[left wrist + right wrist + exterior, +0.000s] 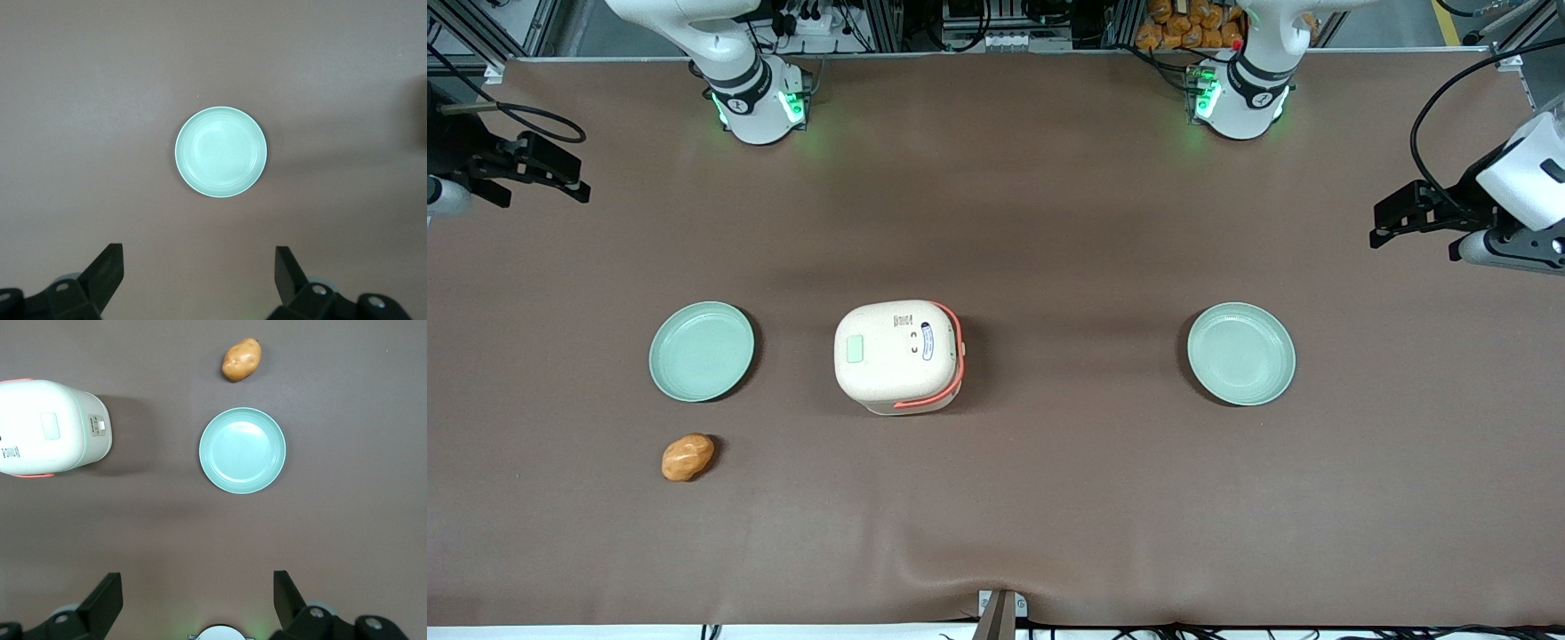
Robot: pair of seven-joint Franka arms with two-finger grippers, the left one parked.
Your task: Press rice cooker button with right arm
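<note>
Cream-lidded rice cooker sits shut at the centre of the front view on the brown bench, between two green plates. The tool hangs at the frame's upper left edge, fingers spread wide, holding nothing, well apart from the cooker.

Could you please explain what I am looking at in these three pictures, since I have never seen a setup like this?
This is a two-armed robot at a brown table. One picture looks down from the front; the other two come from cameras on each arm's wrist. On the table stand a cream rounded rice cooker with a coral handle, two empty round mint-green plates, and a brownish potato lying nearer the front camera than the first plate. The working right arm's black two-finger gripper hangs open high above that plate, at the working arm's end of the table, holding nothing and clear of the cooker.
</note>
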